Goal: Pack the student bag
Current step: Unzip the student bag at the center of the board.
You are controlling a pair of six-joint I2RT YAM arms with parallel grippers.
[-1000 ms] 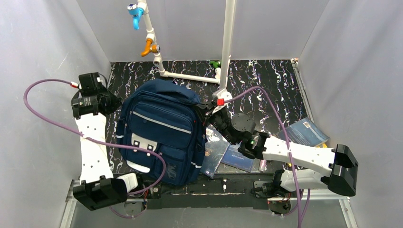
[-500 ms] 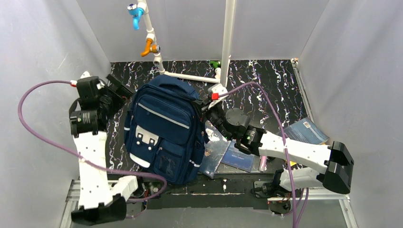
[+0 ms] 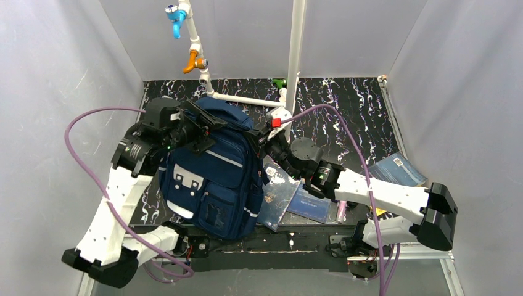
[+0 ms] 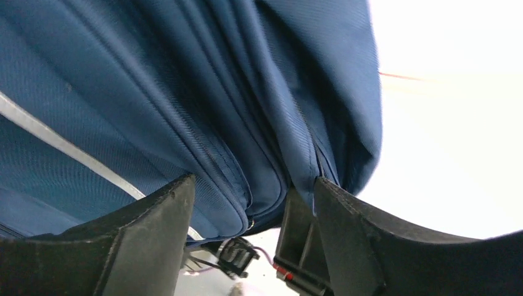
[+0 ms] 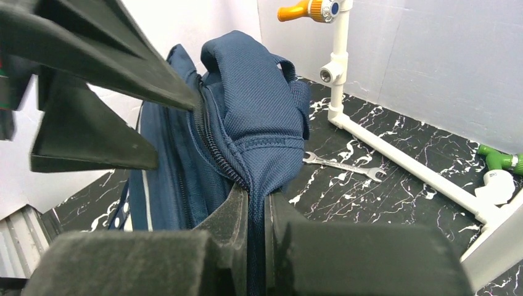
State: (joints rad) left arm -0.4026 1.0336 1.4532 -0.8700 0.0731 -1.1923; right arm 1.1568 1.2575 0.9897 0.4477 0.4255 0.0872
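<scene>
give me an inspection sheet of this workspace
surface: black marbled tabletop, white veins
job's things: student bag left of centre, front pockets facing the top camera
clutter: books right of the bag, far book at the right edge, wrench behind the bag
grippers: left claw open, straddling the bag's top; right claw shut on its upper edge
cables: left purple cable and right purple cable loop off the arms
surroundings: grey walls, white pipe frame, orange valve, blue valve

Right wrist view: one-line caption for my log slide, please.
Right gripper pinches the student bag by its top fabric; open left gripper poised at its zipper; wrench on the table behind.
</scene>
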